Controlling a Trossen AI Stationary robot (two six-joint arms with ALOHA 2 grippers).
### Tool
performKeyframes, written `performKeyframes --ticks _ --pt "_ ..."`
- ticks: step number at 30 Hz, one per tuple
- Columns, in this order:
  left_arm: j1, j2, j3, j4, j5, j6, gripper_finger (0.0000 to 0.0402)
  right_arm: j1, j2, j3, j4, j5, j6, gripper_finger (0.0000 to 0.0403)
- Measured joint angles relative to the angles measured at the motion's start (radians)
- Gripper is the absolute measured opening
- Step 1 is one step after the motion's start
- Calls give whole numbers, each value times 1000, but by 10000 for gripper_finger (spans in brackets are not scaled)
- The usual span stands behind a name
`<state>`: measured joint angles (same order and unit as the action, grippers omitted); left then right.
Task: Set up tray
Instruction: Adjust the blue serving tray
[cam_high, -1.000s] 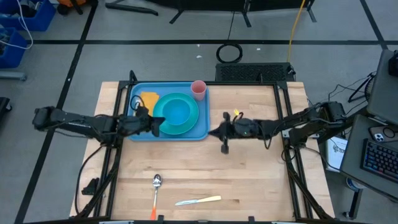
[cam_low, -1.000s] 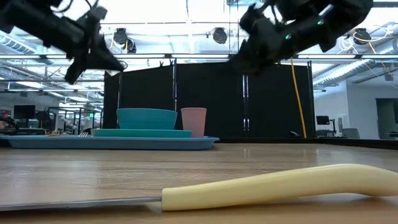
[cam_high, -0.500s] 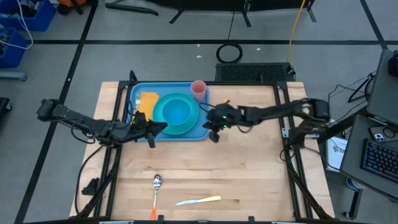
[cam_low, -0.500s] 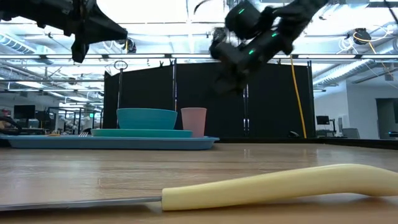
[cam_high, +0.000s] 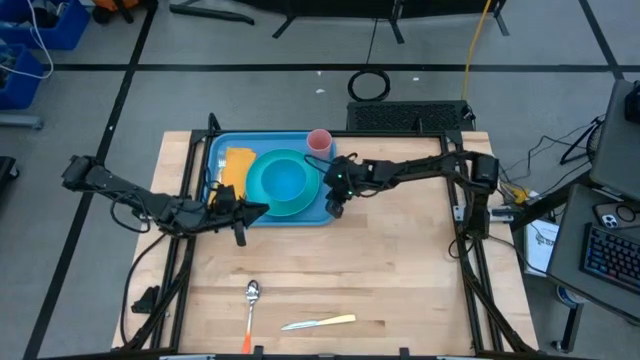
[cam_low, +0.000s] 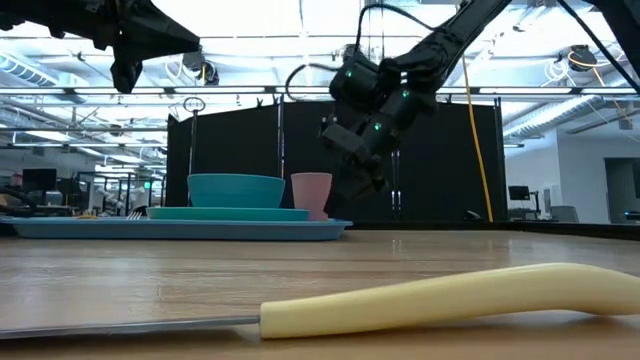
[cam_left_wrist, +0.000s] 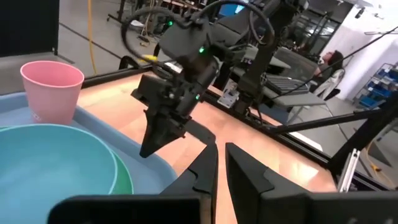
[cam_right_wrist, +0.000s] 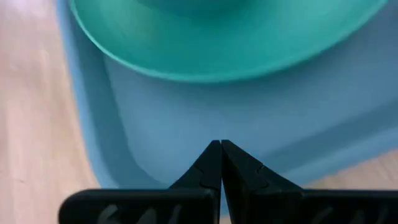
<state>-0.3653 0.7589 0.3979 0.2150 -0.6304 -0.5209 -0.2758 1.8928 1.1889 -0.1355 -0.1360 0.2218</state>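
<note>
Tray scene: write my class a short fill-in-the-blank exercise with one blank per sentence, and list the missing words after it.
1. The pink cup stands at a corner of the light-blue ____.
2. The teal bowl sits on a round teal ____.
3. Near the table's front edge, the knife lies beside the ____.
4. The right end effector has its fingers ____ above the tray's edge.

Missing words: tray; plate; spoon; shut

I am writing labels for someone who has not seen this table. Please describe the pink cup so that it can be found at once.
Find the tray, the large light-blue rectangle at the far side of the wooden table. The pink cup stands upright in the tray's far right corner, behind the round teal plate and the bowl. It is the only pink thing there, small and tall.
</note>
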Motion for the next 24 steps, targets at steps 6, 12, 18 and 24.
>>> performKeyframes --ticks 6,12,18,24 --pt "0 0 0 0 0 19 33 -13 22 0 -34 -1 2 0" --pt "0 0 0 0 0 21 33 -13 23 0 -47 0 2 0" --pt "0 0 0 -1 -8 21 33 -27 21 -16 -86 2 31 0" --pt "0 0 0 -1 -8 21 33 -33 20 -38 -90 4 49 0"
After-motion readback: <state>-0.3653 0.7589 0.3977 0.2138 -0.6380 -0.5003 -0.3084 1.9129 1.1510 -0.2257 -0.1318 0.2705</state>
